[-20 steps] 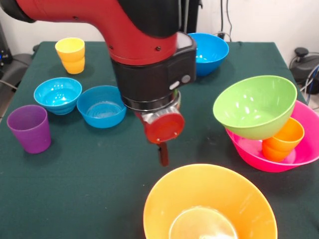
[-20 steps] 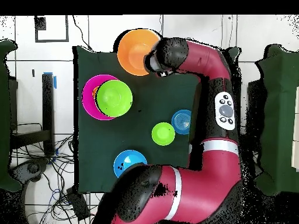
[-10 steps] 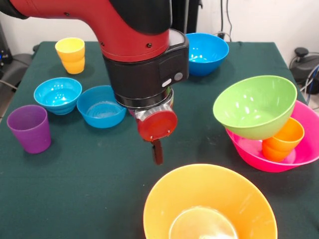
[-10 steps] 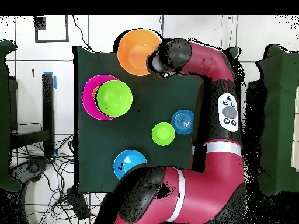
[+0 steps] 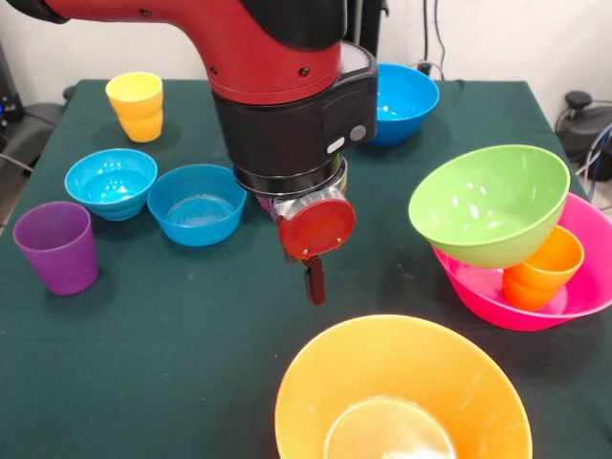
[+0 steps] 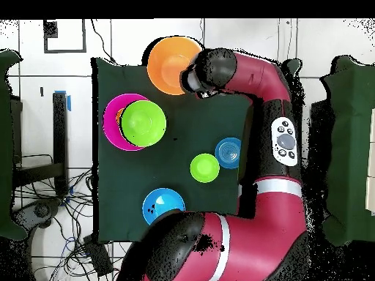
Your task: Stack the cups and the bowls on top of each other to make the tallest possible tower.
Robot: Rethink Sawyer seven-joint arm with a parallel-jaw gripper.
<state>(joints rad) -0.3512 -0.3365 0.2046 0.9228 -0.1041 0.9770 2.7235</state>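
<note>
Gripper [image 5: 313, 283] hangs mid-table just behind the orange bowl [image 5: 403, 393] at the near edge; can't tell its state. Tower [image 5: 521, 244] sits at the right edge: green bowl tilted on orange cup in pink bowl. Open cloth [image 5: 163, 344] front-left.

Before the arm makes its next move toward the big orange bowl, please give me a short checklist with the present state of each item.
1. Gripper holds nothing: ok, but cannot tell if it is open, only one dark finger shows below the red disc.
2. Large orange bowl upright and empty: ok.
3. Gripper above the table, beside the bowl's far rim in the front view, not touching it: ok.
4. Medium green bowl sitting level on the orange cup: not ok, it tilts.
5. Large pink bowl flat on the table as base: ok.
</note>
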